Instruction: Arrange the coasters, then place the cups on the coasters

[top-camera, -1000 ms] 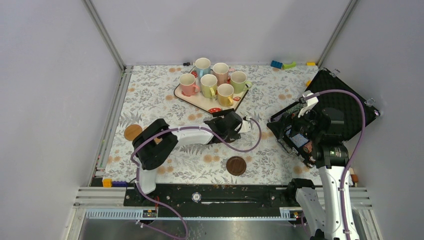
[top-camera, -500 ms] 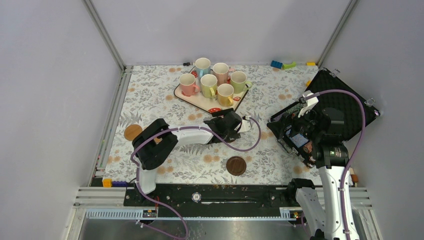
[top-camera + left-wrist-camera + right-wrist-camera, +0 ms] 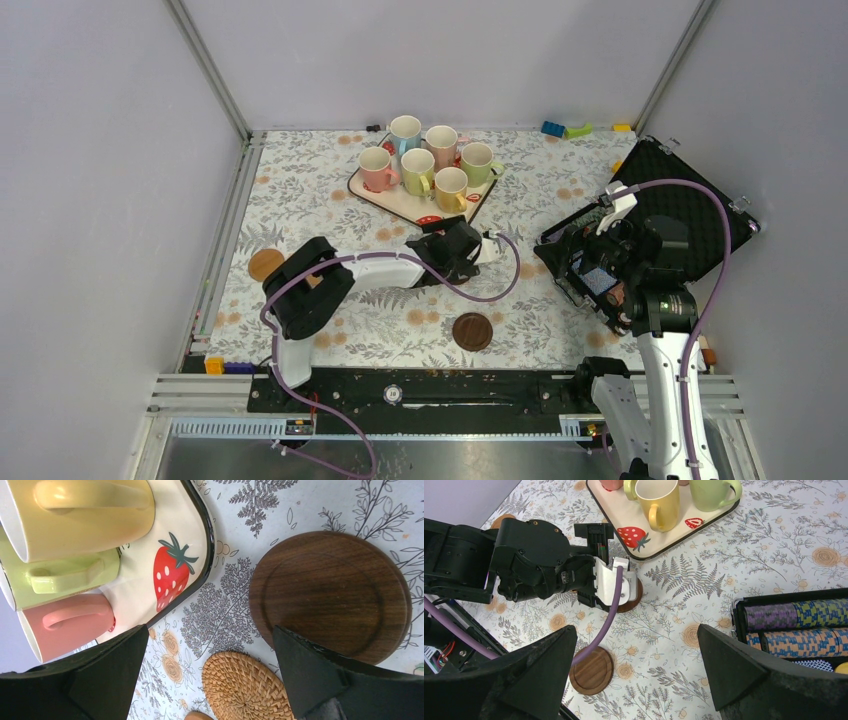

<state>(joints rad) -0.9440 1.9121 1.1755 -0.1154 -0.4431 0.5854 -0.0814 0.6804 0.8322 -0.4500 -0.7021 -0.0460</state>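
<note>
Several pastel cups [image 3: 417, 170] stand on the strawberry-print tray [image 3: 400, 203] at the back. My left gripper [image 3: 210, 647] is open and points down just in front of the tray. Below it lie a dark brown coaster [image 3: 330, 595], a woven coaster [image 3: 247, 687] and the edge of a tan one [image 3: 196, 716]. A second dark brown coaster [image 3: 472, 331] lies near the front edge, and a tan coaster [image 3: 266, 264] lies at the left. My right gripper [image 3: 634, 640] is open and empty, high above the cloth near the chip case.
An open black case [image 3: 690, 215] with rows of striped poker chips [image 3: 796, 615] sits at the right. The left arm's purple cable [image 3: 606, 620] loops above the cloth. Toy bricks [image 3: 565, 129] lie at the back right corner.
</note>
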